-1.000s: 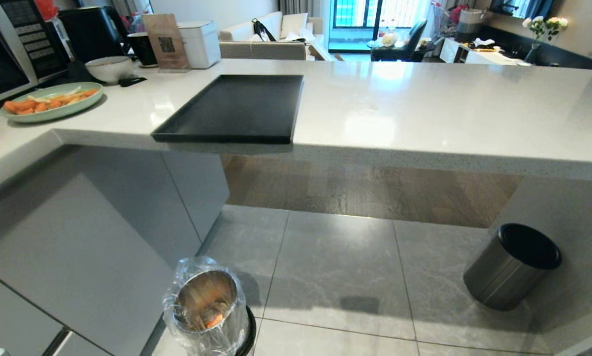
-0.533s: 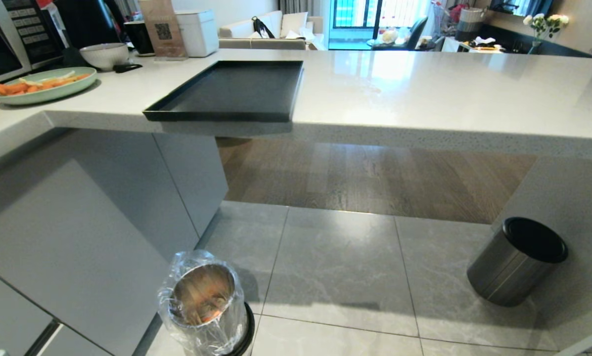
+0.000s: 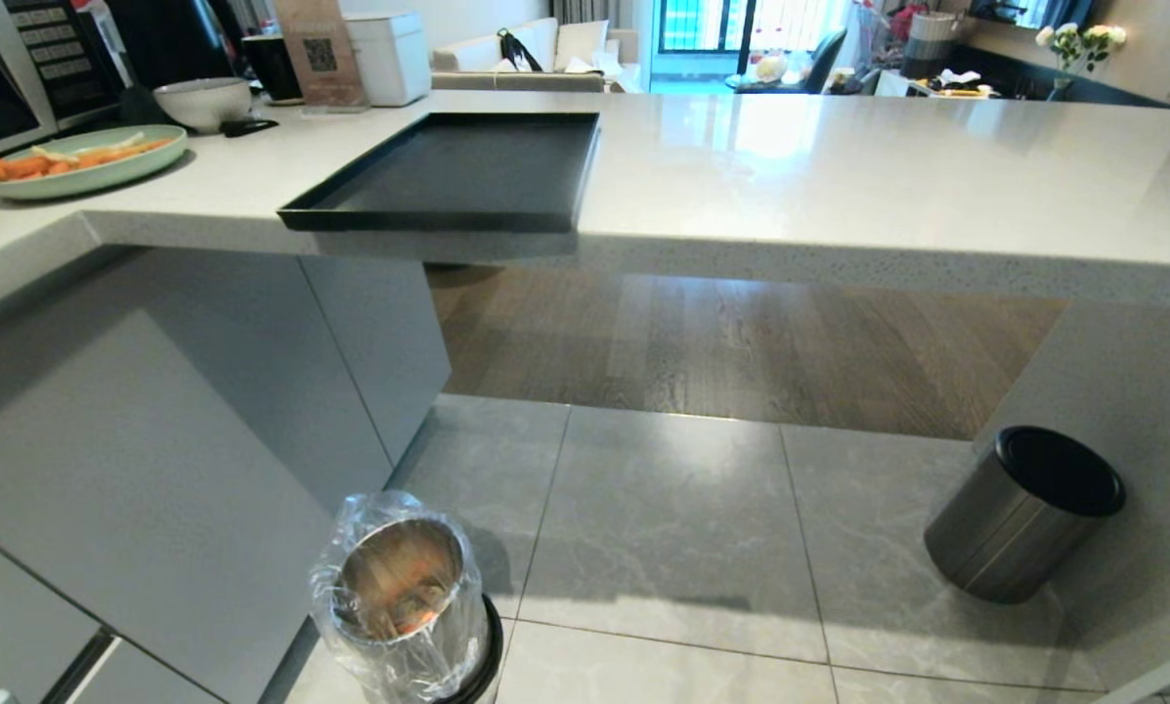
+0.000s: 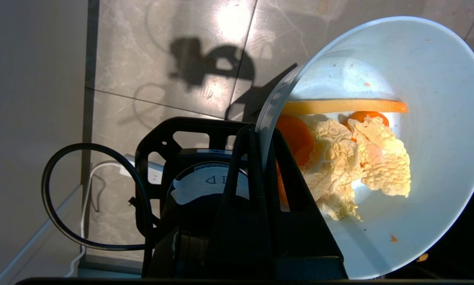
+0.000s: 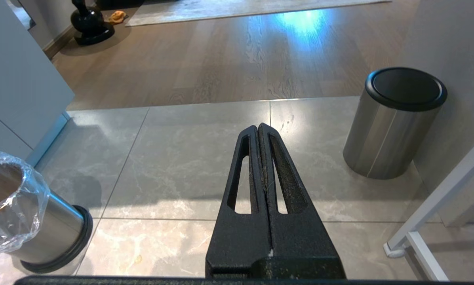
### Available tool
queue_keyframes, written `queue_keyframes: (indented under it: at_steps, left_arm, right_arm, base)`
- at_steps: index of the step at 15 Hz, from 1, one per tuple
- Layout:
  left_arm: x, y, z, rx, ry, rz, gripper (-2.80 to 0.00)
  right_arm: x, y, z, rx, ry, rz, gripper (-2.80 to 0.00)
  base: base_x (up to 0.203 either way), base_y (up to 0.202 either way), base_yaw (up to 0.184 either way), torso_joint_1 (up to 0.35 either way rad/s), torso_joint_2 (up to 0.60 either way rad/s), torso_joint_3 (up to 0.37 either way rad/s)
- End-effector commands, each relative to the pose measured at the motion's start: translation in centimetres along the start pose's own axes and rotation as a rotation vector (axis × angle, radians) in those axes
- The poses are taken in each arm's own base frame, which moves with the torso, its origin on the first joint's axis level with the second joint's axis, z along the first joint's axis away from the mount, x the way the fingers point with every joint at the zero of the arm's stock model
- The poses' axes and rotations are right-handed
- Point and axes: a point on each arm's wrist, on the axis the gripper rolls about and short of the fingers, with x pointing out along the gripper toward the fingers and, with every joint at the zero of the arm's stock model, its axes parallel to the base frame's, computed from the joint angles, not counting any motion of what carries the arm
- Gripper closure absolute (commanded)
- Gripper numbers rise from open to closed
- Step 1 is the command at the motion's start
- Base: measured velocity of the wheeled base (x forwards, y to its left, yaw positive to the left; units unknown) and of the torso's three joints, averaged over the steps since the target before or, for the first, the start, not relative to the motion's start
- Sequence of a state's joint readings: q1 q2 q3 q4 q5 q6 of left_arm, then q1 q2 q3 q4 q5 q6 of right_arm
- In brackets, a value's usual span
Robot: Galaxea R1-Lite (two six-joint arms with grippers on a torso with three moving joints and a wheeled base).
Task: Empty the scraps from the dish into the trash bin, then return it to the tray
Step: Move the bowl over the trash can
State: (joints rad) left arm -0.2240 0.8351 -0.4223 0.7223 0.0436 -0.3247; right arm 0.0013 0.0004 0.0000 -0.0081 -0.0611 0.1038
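Observation:
In the left wrist view my left gripper (image 4: 260, 134) is shut on the rim of the pale blue-white dish (image 4: 431, 71), held above the tiled floor. Orange and pale yellow scraps (image 4: 351, 158) lie inside it. The bag-lined steel trash bin (image 3: 404, 596) stands on the floor at the lower left of the head view and also shows in the right wrist view as the trash bin (image 5: 19, 209). The black tray (image 3: 457, 171) sits empty at the counter's front edge. My right gripper (image 5: 258, 128) hangs shut and empty above the floor. Neither arm shows in the head view.
A darker bagless bin (image 3: 1024, 513) stands on the floor at the right. A green plate of orange sticks (image 3: 81, 161) and a greyish bowl (image 3: 201, 102) sit at the counter's far left beside a microwave (image 3: 18, 68). Grey cabinet fronts (image 3: 154, 420) rise left of the lined bin.
The whole head view has shifted: the counter and tray now sit higher in the picture and look flatter, so the camera has lowered. The bins have kept their places on the floor.

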Motion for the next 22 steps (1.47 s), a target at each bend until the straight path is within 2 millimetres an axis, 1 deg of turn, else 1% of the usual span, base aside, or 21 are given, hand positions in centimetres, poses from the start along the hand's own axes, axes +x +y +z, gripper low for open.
queue_keyframes:
  at_steps: [1, 22]
  left_arm:
    - [0.02, 0.01, -0.05, 0.0, 0.006, 0.002, 0.0]
    - [0.17, 0.05, -0.2, 0.0, 0.013, 0.003, 0.0]
  right_arm:
    - [0.0, 0.0, -0.01, 0.0, 0.0, 0.0, 0.0]
    - [0.0, 0.0, 0.0, 0.0, 0.0, -0.001, 0.0]
  base:
    - [0.0, 0.0, 0.0, 0.012, 0.07, 0.066]
    - [0.0, 0.0, 0.0, 0.001, 0.0, 0.004]
